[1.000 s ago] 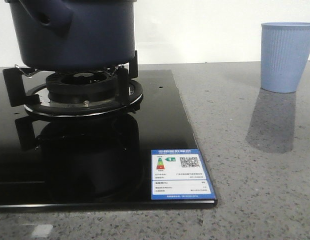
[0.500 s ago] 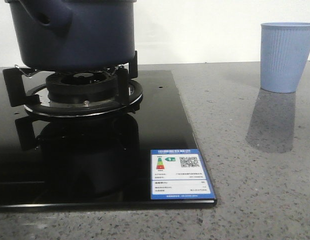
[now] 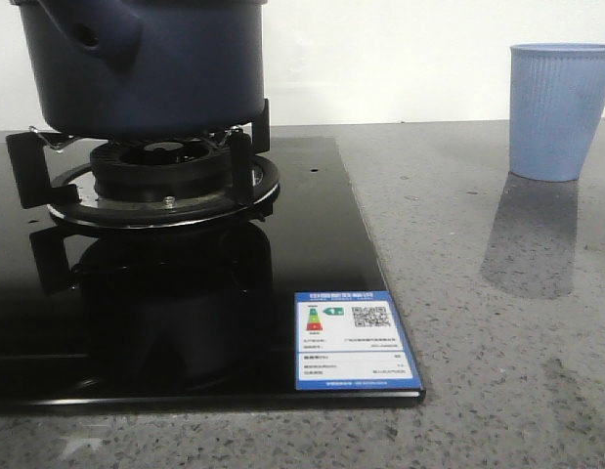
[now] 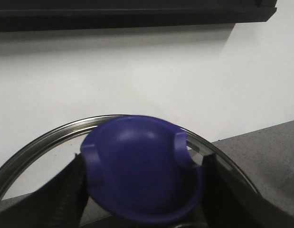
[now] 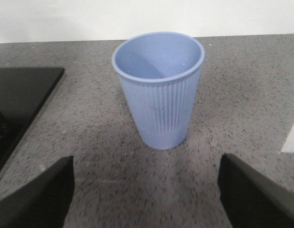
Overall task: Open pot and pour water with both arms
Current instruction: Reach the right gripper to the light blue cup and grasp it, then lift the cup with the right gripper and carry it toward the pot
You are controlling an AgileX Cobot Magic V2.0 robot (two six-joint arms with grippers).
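Left tool (image 4: 142,190) grips the lid knob (image 4: 139,168), right tool (image 5: 147,199) spread wide; pot (image 3: 146,63) top cropped.

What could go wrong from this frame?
1. The left gripper has the lid knob between its fingers; if the grip is shallow, the glass lid could slip.
2. The right gripper is open, facing the empty cup, which looks light enough to tip if bumped.

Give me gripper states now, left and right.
Left gripper: closed on the lid knob.
Right gripper: open, empty, facing the pale blue cup.
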